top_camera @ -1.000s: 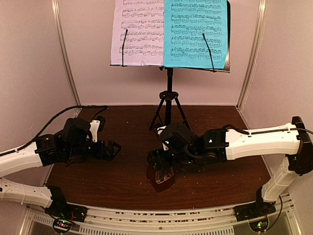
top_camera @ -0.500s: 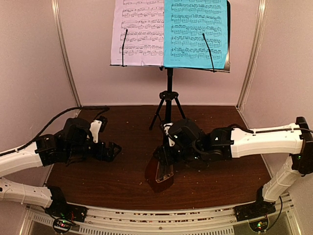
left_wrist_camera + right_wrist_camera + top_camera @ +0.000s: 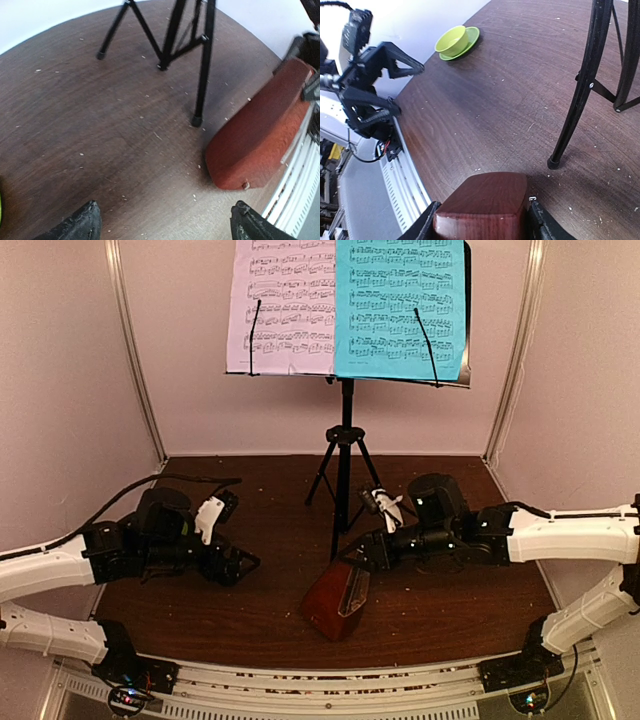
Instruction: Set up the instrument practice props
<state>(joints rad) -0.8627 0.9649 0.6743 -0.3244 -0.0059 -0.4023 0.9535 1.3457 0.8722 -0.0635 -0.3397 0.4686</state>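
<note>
The black music stand [image 3: 343,455] rises on its tripod at the back middle, with a white sheet [image 3: 285,305] and a cyan sheet [image 3: 400,310] on its desk. A brown wooden metronome [image 3: 336,606] leans tilted on the table in front of the tripod. My right gripper [image 3: 358,562] is shut on its upper end. In the right wrist view the metronome [image 3: 482,205] fills the gap between both fingers. My left gripper [image 3: 240,565] hovers open to the metronome's left, nothing between its fingers [image 3: 75,227]. The left wrist view shows the metronome [image 3: 255,145] at the right.
A lime-green bowl [image 3: 455,42] on a saucer sits at the far left of the table, behind my left arm [image 3: 370,80]. The tripod legs [image 3: 202,60] stand just behind the metronome. The slotted front rail [image 3: 330,690] runs along the near edge.
My right gripper closed on the metronome and drew back to the right. The left arm shifted a little toward the middle.
</note>
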